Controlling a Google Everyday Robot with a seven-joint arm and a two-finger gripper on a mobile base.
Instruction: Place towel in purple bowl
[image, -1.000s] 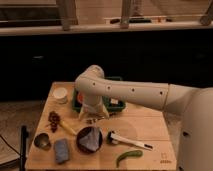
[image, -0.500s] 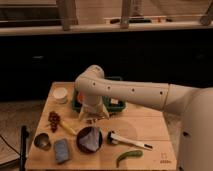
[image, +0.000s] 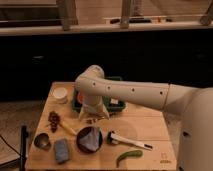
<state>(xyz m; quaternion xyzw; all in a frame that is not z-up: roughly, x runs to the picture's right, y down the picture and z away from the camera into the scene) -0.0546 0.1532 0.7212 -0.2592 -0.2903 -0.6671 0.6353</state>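
Note:
A purple bowl (image: 90, 139) sits on the wooden table (image: 150, 127) near the front, with a bluish-grey towel (image: 88, 141) lying inside it. My gripper (image: 93, 118) hangs from the white arm just behind the bowl, above the table, a short way from the bowl's far rim. The arm reaches in from the right.
A green tray (image: 116, 104) stands behind the gripper. A white cup (image: 60, 94) is at the back left. A dark red cluster (image: 54, 120), a metal cup (image: 42, 141) and a blue-grey sponge (image: 62, 150) lie at the left. A white-handled brush (image: 129, 142) and a green pepper (image: 129, 156) lie at the front right.

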